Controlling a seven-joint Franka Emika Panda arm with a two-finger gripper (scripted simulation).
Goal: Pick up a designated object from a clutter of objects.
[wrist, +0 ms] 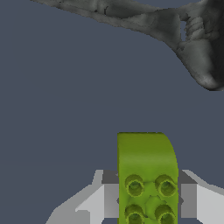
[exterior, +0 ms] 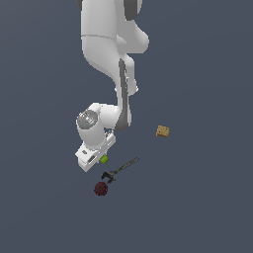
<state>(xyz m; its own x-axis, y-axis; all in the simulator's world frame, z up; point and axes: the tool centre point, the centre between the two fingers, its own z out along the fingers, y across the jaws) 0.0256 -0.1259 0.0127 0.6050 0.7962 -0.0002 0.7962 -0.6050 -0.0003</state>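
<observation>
We judge the small lime-green studded plastic block [wrist: 146, 175] light, rigid and slick-sided, best pinched across its flat flanks, where the white parallel gripper [wrist: 148, 201] sits closed against it.

A bare slate-grey floor [exterior: 207, 207] — flat, uniform, unmarked — fills both views.

Glossy white rounded arm [exterior: 106, 49] with dark grey joint seams.
</observation>
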